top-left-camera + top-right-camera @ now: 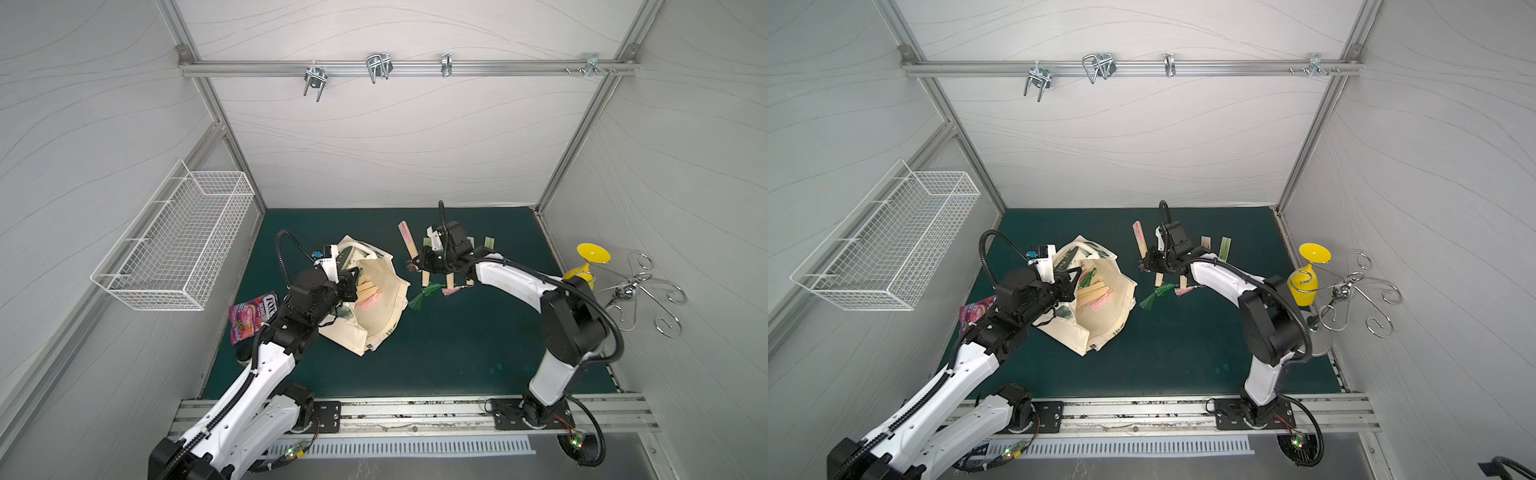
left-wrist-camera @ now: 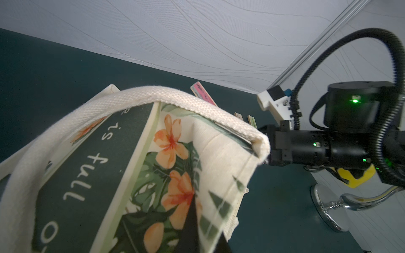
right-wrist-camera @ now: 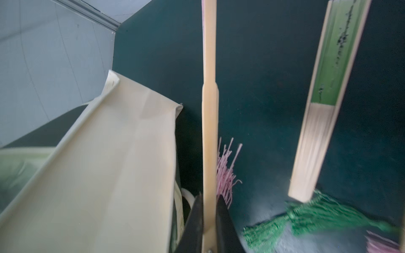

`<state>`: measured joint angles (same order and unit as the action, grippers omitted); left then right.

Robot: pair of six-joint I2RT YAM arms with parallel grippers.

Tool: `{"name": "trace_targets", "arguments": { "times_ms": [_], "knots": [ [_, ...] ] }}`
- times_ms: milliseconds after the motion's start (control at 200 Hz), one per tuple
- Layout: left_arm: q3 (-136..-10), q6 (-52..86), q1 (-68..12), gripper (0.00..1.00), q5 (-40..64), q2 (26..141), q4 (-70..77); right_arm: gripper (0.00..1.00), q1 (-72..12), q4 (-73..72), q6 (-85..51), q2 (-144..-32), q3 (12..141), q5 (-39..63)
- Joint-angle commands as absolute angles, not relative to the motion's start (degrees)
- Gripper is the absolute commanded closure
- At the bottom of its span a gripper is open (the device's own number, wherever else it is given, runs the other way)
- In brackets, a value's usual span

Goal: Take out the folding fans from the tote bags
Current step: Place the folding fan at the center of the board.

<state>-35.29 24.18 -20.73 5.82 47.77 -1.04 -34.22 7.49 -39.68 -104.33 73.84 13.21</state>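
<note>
Pinching a pink-tasselled folding fan [image 3: 210,131] by its pale bamboo rib, my right pincer [image 3: 209,197] is closed narrow around it, the fan stretching straight ahead of the jaws. A green-papered fan [image 3: 326,98] lies just beside on the green mat [image 3: 263,65]. My left pincer [image 1: 352,281] is clamped tight on the rim of the cream tote bag [image 1: 382,324]. Further folding fans [image 1: 366,293] lie inside the bag, just past the left pincer's tips.

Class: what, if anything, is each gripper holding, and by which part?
The right gripper pinches a pink-tasselled folding fan at its bamboo pivot end. The left gripper clamps the tote bag by its printed side near the mouth.
</note>
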Motion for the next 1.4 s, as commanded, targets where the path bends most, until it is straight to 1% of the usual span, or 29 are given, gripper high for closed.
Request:
{"name": "trace_targets", "arguments": {
  "times_ms": [0, 130, 360, 530, 660, 856, 906, 1071, 1236, 1391],
  "knots": [
    [-36.0, 23.8, -20.5, 1.00, 7.5, 45.8, 5.8, 1.00, -34.2, 3.6, -43.0, -109.6, 77.8, 15.3],
    [-35.8, 22.9, -20.5, 1.00, 9.3, 44.7, 5.3, 1.00, -34.3, 2.6, -44.8, -115.4, 81.2, 13.9],
    [-35.9, 21.5, -20.5, 1.00, 10.2, 43.0, 4.3, 1.00, -34.3, 1.6, -48.3, -121.8, 84.4, 13.7],
    [-36.0, 21.5, -20.5, 1.00, 10.4, 43.2, 4.6, 0.90, -34.2, 2.6, -49.0, -124.8, 85.7, 13.8],
    [-36.1, 21.4, -20.5, 1.00, 11.1, 43.8, 4.8, 0.83, -34.0, 3.9, -48.9, -124.9, 85.2, 12.6],
    [-36.0, 21.4, -20.4, 1.00, 11.6, 44.1, 5.4, 0.66, -33.8, 5.3, -47.5, -123.1, 83.2, 11.6],
    [-36.0, 21.2, -20.4, 1.00, 11.6, 44.2, 5.5, 0.63, -33.7, 5.3, -47.2, -122.2, 82.4, 11.4],
    [-36.0, 20.3, -20.4, 1.00, 11.9, 44.4, 5.8, 0.55, -33.6, 4.2, -45.3, -118.0, 78.9, 10.1],
    [-35.8, 19.9, -20.4, 1.00, 12.3, 44.5, 6.4, 0.45, -33.6, 5.2, -42.8, -112.7, 76.0, 7.8],
    [-35.6, 19.8, -20.4, 1.00, 12.5, 45.1, 7.1, 0.40, -33.6, 6.0, -41.1, -107.5, 73.5, 7.1]
  ]
}}
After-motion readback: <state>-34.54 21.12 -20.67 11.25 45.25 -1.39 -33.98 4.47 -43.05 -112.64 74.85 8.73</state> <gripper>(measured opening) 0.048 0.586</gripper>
